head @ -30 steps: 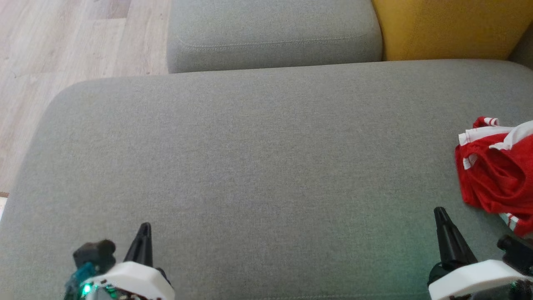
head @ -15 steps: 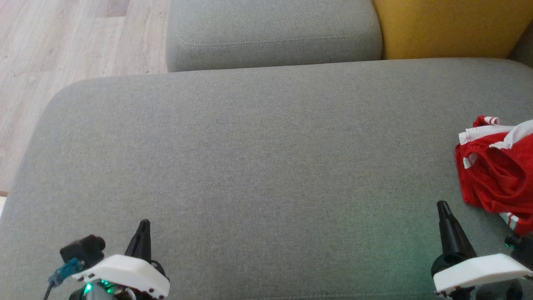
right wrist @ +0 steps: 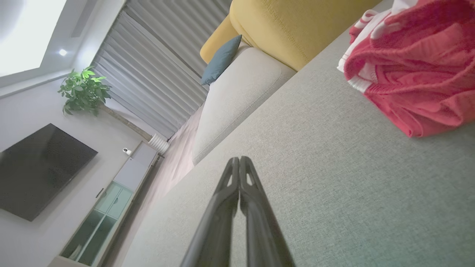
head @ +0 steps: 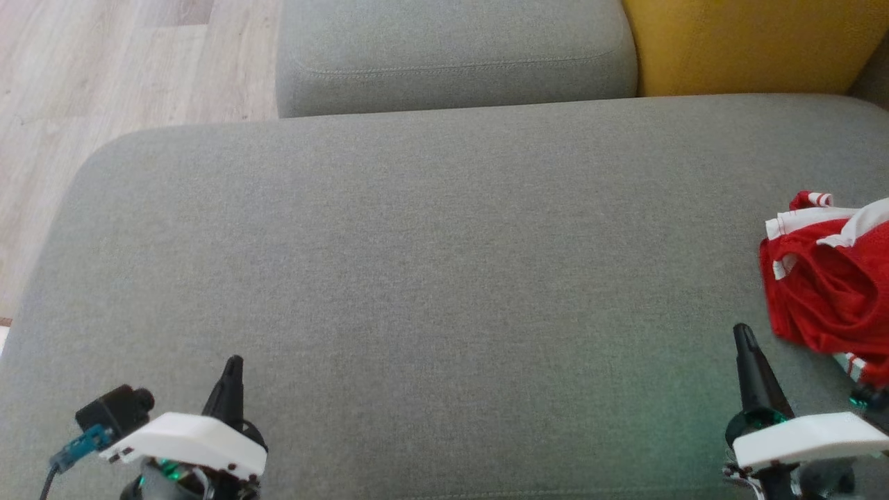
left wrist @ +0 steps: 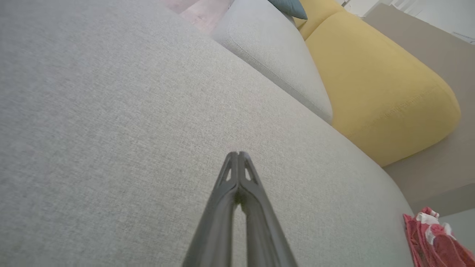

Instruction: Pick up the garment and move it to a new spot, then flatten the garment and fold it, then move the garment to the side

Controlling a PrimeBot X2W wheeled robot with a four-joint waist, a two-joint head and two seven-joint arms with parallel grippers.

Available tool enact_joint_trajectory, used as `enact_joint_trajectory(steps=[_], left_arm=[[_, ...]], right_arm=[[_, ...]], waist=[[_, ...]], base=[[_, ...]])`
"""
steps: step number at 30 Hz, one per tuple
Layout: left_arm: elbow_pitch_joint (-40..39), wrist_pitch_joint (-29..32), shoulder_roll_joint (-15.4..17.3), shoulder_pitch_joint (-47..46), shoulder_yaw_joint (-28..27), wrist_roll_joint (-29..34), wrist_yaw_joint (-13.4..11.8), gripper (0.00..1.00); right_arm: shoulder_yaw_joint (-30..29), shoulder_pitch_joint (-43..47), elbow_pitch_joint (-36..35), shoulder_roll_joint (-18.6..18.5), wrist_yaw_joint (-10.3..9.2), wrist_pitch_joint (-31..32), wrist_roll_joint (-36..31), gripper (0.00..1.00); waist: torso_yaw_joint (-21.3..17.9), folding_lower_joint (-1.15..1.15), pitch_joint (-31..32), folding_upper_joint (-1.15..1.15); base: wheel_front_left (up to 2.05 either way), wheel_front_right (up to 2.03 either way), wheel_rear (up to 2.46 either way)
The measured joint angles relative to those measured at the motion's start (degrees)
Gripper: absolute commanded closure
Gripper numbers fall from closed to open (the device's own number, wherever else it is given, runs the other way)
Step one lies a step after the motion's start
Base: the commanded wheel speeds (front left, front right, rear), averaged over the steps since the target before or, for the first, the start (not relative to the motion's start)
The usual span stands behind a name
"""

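Two grippers hang over a big grey sofa seat (head: 444,278). The left gripper (head: 233,362) is at the near left and the right gripper (head: 742,332) is at the near right. Both are shut tight, fingers pressed together, and they hold nothing.

The garment (head: 830,292) is red with white trim. It lies in a crumpled heap at the right edge of the seat, near the right gripper but not touching it.

The head view shows the wood floor (head: 104,69) past the seat's left end. The right wrist view looks out into the room: a dark TV (right wrist: 41,170), a green plant (right wrist: 83,89) and a blue pillow (right wrist: 220,59) by the yellow cushion (right wrist: 297,26). The left wrist view has the garment small in its bottom right corner.
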State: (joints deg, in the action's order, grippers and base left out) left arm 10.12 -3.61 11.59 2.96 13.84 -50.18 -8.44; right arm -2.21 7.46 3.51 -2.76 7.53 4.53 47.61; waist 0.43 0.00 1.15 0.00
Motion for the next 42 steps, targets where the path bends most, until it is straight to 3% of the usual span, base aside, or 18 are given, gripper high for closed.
enact_joint_trajectory(steps=[42], left_arm=[[3.22,4.89,-4.61,-2.94,-9.36,-24.5,8.7,1.0]], right_arm=[[-1.78,-5.13,6.94,-0.2,0.0,0.0,26.33,1.0]], waist=[[-0.25,0.0,-0.77,0.0]], base=[[0.0,0.0,0.0]])
